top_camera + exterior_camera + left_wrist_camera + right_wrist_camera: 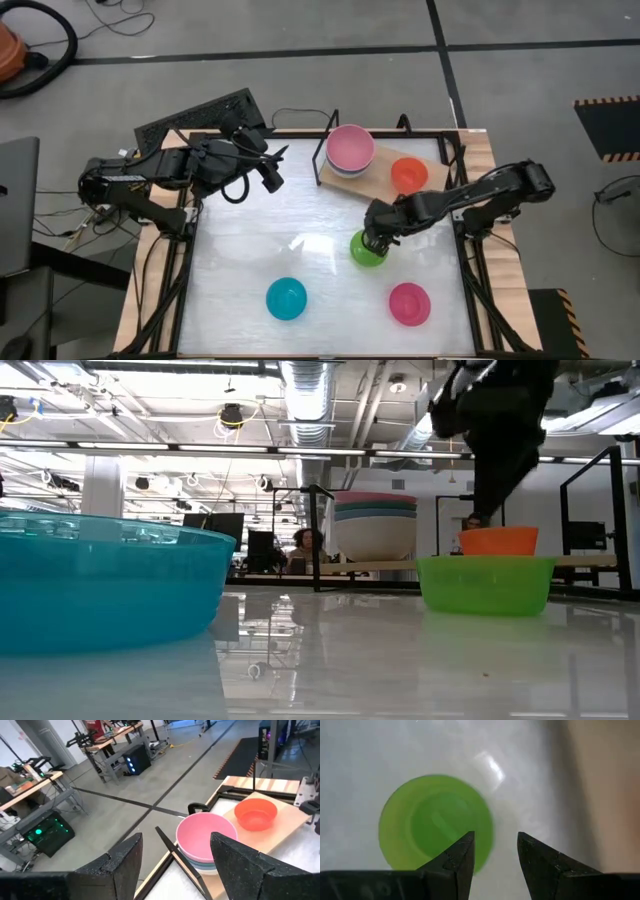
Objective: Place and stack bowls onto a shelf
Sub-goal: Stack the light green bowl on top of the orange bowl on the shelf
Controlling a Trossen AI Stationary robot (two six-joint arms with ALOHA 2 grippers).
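On glossy white tabletop [240, 270], round lime bowl [367, 250], right claw [376, 240] open above.

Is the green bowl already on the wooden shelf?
No, the green bowl sits on the white table, in front of the shelf, under the right gripper.

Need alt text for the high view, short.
The right gripper, fingers open, hangs over the lime green bowl on the white table, near the wooden shelf. The shelf holds a pink-topped stack of bowls and an orange-red bowl. A bright blue bowl and a pink bowl sit nearer the front; the left gripper waits, open, at the far left.
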